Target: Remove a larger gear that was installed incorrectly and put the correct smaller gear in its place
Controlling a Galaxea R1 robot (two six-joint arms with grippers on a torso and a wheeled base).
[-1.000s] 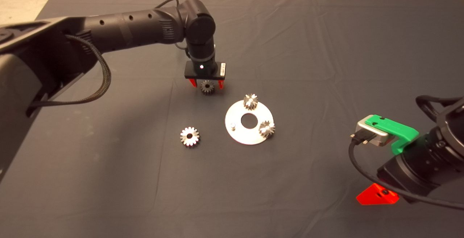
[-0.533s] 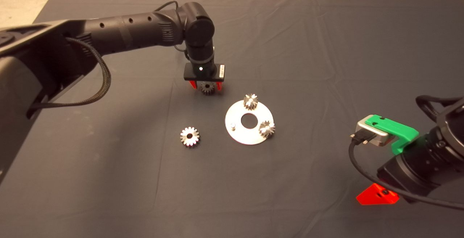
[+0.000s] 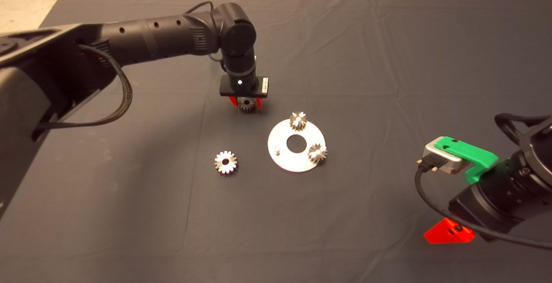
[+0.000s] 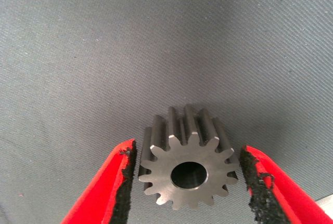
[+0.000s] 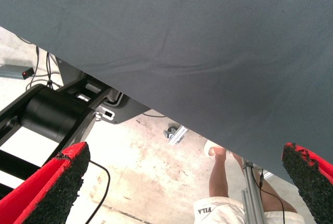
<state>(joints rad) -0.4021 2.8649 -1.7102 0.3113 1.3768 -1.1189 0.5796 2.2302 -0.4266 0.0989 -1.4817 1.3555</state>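
Note:
The smaller gear (image 3: 246,104), dull dark grey with short teeth, lies flat on the mat behind the round silver plate (image 3: 284,160). My left gripper (image 3: 246,101) is down over it and open. In the left wrist view the gear (image 4: 187,151) sits between the two pads (image 4: 126,185), which are very close to its teeth on both sides. The larger gear (image 3: 226,162), bright and star-toothed, lies loose on the mat left of the plate. My right gripper (image 3: 448,231) is parked at the lower right, open and empty.
The plate carries two mounted gears, one at its far edge (image 3: 298,121) and one at its right edge (image 3: 317,153), plus a bare pin (image 3: 277,149) on its left side. The right wrist view shows the mat edge, floor and a person's leg (image 5: 219,174).
My left gripper has come down slightly over the smaller gear and its fingers have closed in towards the gear's sides. The gears, plate and right arm have not moved.

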